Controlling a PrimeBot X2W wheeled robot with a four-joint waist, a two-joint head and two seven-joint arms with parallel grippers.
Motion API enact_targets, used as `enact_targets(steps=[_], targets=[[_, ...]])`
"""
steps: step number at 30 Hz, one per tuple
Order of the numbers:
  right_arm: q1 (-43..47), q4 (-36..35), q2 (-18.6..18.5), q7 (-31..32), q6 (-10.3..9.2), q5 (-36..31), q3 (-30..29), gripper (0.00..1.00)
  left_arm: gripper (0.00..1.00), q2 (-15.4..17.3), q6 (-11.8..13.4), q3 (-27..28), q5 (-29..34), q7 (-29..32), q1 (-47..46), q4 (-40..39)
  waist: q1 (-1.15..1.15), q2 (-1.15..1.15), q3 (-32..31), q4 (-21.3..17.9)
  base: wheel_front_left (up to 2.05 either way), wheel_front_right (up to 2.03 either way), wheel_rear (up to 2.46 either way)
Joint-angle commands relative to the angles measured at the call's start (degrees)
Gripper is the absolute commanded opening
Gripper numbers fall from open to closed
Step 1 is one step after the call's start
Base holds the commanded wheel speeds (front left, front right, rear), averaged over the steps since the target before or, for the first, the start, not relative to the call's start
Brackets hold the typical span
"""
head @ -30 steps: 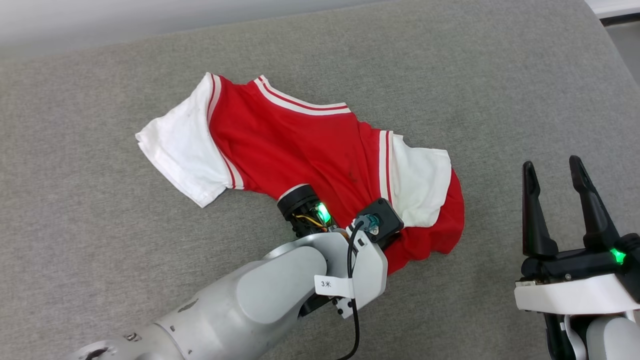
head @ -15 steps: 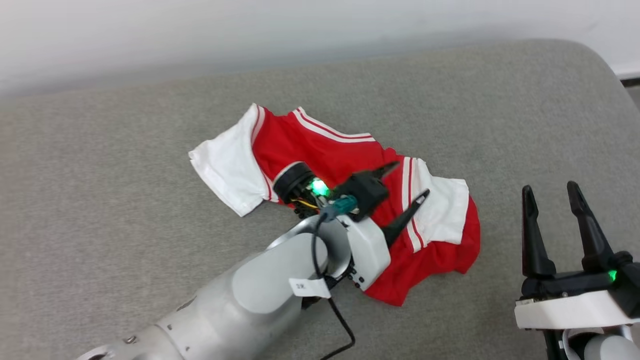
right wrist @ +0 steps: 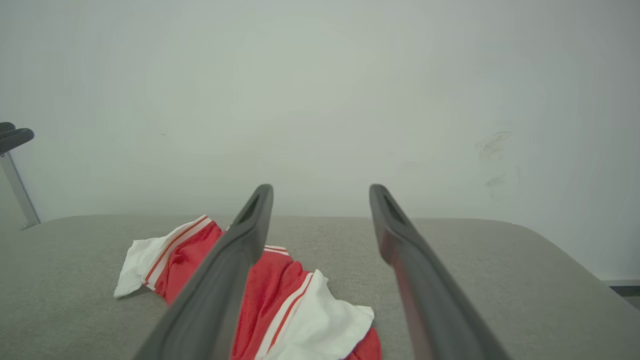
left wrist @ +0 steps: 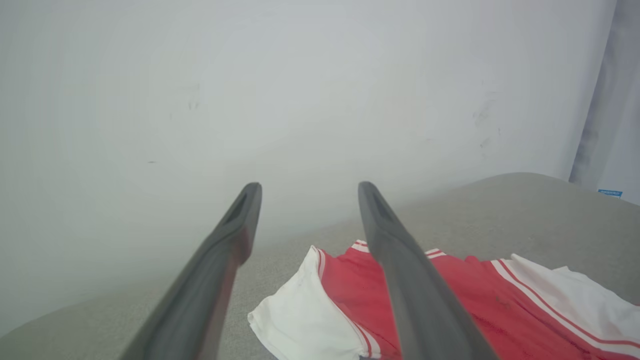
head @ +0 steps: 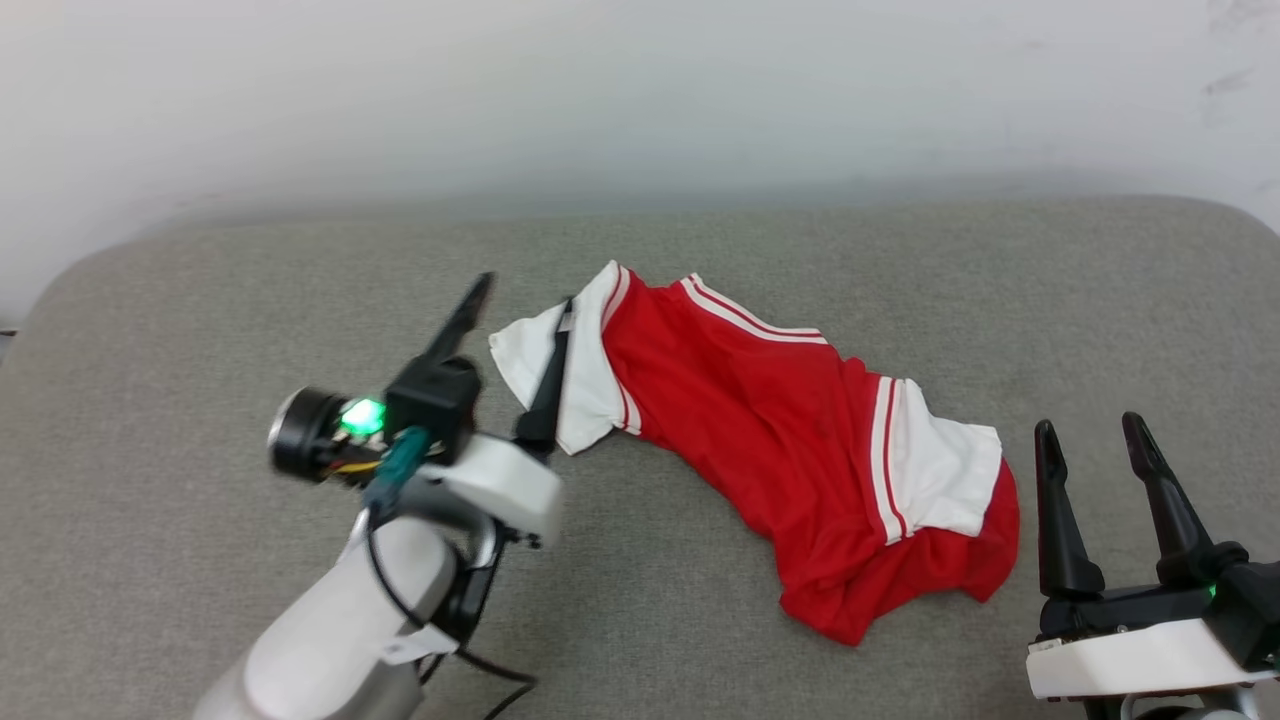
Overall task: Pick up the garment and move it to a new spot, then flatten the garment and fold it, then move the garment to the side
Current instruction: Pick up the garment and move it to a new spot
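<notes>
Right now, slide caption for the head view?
Red jersey lies rumpled on the grey cushion, left gripper and right gripper both open, holding nothing.

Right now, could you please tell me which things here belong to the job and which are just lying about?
Job: red jersey, crumpled on the grey cushion; left tool, open and empty; right tool, open and empty.
Just there: white wall; metal post.
</notes>
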Motion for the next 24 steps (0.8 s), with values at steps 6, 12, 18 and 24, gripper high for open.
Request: enact_targets(steps=[6,12,18,24], targets=[[1.18,0.54,0.11,-0.12,-0.04,-0.30,0.42,1.00,1.00,2.49,3.18,11.60,4.78,-0.14,11.98,-6.36,0.01,0.00,-1.96,2.23,0.00,0.00,0.00],[2.09,1.23,0.11,-0.12,-0.04,0.29,0.59,1.00,1.00,0.86,1.29,20.68,8.38,-0.15,22.44,-10.30,0.01,0.00,-2.87,3.05,0.00,0.00,0.00],[2.84,3.00,0.10,-0.12,-0.04,1.03,1.02,1.00,1.00,-2.94,-1.40,26.53,11.90,-0.15,29.98,-11.13,0.01,0.00,-3.57,3.46,0.00,0.00,0.00],[3.65,4.22,0.11,-0.12,-0.04,1.51,1.11,1.00,1.00,-6.21,-4.24,29.94,14.57,-0.16,33.29,-10.57,0.01,0.00,-3.96,3.60,0.00,0.00,0.00]])
